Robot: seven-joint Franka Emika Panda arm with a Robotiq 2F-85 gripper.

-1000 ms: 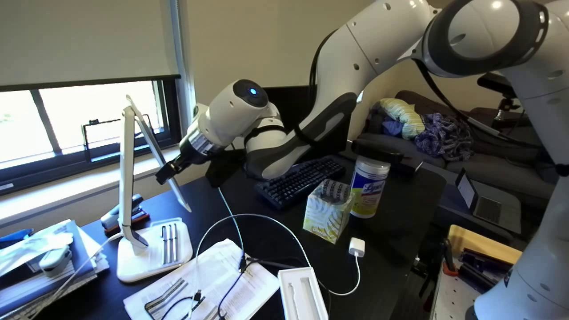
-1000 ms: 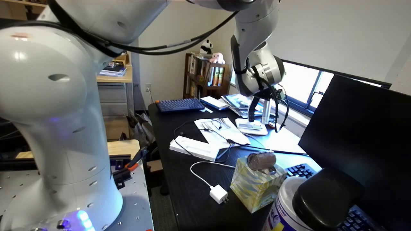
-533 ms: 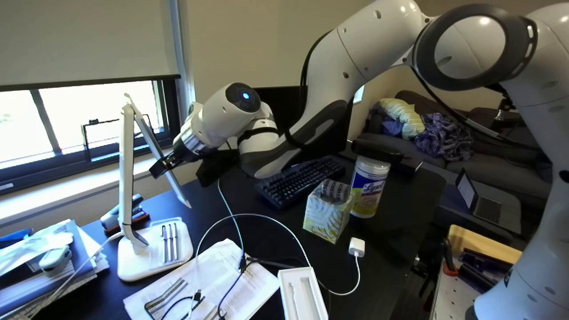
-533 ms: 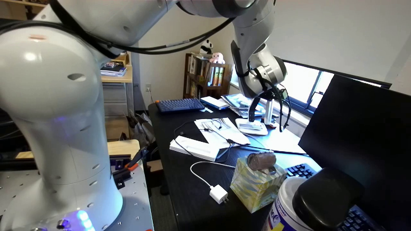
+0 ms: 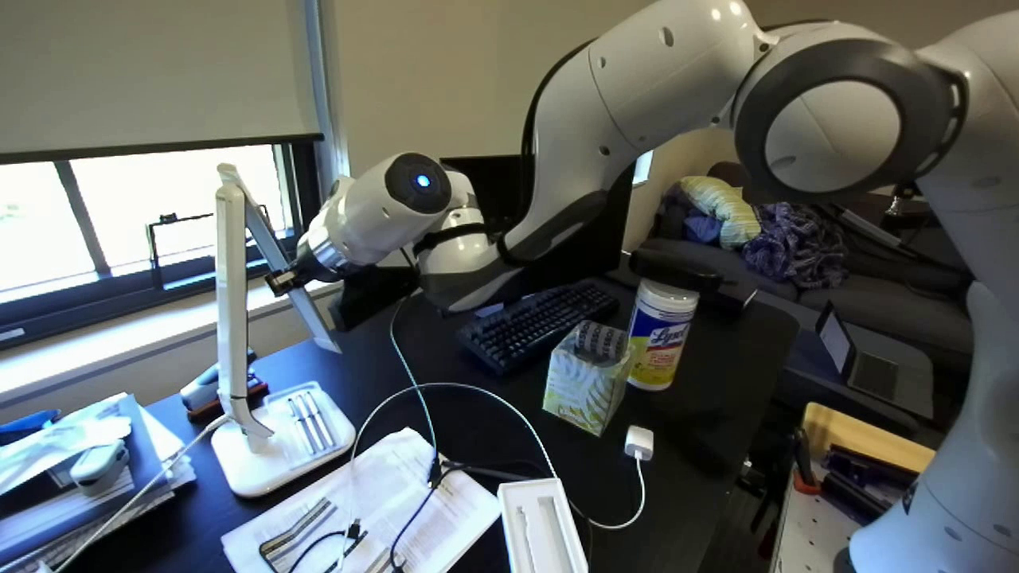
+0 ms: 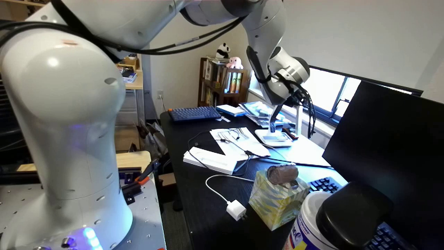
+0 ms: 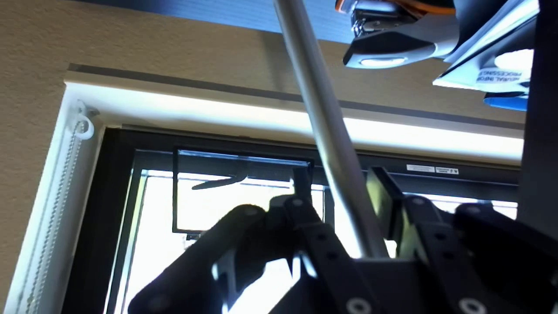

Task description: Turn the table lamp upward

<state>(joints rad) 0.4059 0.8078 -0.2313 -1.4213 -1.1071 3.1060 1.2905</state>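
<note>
The white table lamp stands on the desk, its base (image 5: 255, 465) flat and its post (image 5: 232, 294) upright. From the post's top the long bar head (image 5: 312, 314) slopes down toward the desk. In the wrist view, which is upside down, the bar (image 7: 322, 109) runs between the fingers of my gripper (image 7: 342, 183). The pad on that view's right is against or very near the bar; a gap shows on that view's left side. In an exterior view the gripper (image 5: 280, 282) is at the bar's middle height. Cables mostly hide the gripper in an exterior view, where the base (image 6: 275, 139) shows.
The window (image 5: 143, 207) is close behind the lamp. A stapler (image 7: 392, 52) and a paper stack (image 5: 95, 469) lie beside the base. Loose papers (image 5: 374, 501), a white cable, a keyboard (image 5: 541, 322), a tissue box (image 5: 585, 382) and a wipes canister (image 5: 661, 334) occupy the desk.
My gripper has moved left and slightly up in an exterior view, its fingers drawing closer around the bar. The lamp has turned on the desk, its base swivelled and the bar's low end slightly higher.
</note>
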